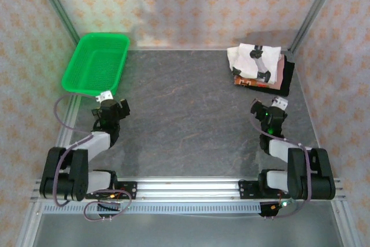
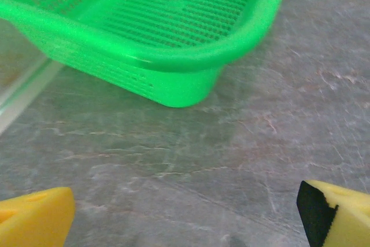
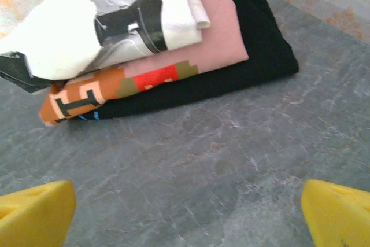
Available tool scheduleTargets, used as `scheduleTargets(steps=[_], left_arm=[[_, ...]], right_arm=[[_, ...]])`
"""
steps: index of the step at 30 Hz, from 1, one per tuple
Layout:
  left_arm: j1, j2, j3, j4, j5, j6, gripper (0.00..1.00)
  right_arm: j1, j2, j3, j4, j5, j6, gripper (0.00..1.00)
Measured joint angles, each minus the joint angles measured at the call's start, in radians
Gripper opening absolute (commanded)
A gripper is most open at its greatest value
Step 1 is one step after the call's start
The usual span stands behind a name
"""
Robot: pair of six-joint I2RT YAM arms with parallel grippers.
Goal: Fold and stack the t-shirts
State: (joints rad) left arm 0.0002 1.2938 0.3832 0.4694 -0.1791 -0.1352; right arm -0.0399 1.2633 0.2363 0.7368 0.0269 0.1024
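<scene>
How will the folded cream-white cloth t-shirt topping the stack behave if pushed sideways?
Probably floppy: the cream-white cloth t-shirt has a loose edge curling over the dusty-pink printed t-shirt. It likely slides or bunches rather than moving whole, since it merely rests there.

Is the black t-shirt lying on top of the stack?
No, the black t-shirt lies at the bottom, under the pink t-shirt, and the cream-white t-shirt is on top.

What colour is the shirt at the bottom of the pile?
Black: the bottom t-shirt, under the pink one and white one. Clearest in right wrist view.
</scene>
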Motion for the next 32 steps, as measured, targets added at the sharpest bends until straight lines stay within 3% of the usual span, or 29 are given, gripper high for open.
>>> scheduleTargets(steps=[6, 10, 15, 32], left_arm=[[0.007, 0.151, 0.003, 0.191, 0.098, 0.053, 1.0], [0.006, 0.202, 0.003, 0.222, 0.143, 0.078, 1.0], [0.003, 0.202, 0.009, 0.249, 0.149, 0.092, 1.0], [-0.02, 0.202, 0.015, 0.254, 0.145, 0.111, 1.0]], right_arm=[[0.0, 0.15, 0.002, 0.188, 0.037, -0.026, 0.99], [0.006, 0.267, 0.041, 0.209, 0.038, -0.046, 0.99], [0.051, 0.275, 0.123, 0.175, 0.057, -0.079, 0.99], [0.052, 0.276, 0.129, 0.149, 0.045, -0.109, 0.99]])
